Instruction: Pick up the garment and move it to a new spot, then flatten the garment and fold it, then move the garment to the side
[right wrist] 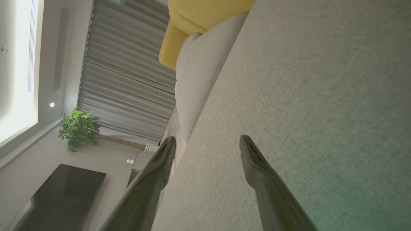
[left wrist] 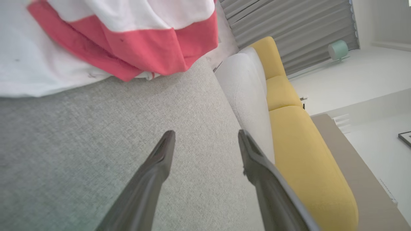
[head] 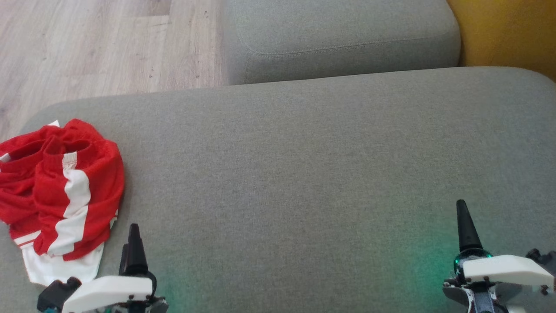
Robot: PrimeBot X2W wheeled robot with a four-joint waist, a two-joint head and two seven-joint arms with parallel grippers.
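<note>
Both grippers stand with jaws wide apart and hold nothing: the left gripper hovers over bare grey fabric at the near left, and the right gripper is well apart from it at the near right. The garment, red with white bands, lies crumpled in a heap at the left end of the sofa cushion, just beside the left gripper and slightly farther out, untouched. The step in hand appears to be the first pick-up. The left arm would do best to reach out and leftward, descend on a raised red fold instead of the flat white hem, and pinch cloth alone, not upholstery. Pushing sideways risks shoving the heap off the cushion's left edge; the open middle looks a good landing spot.
</note>
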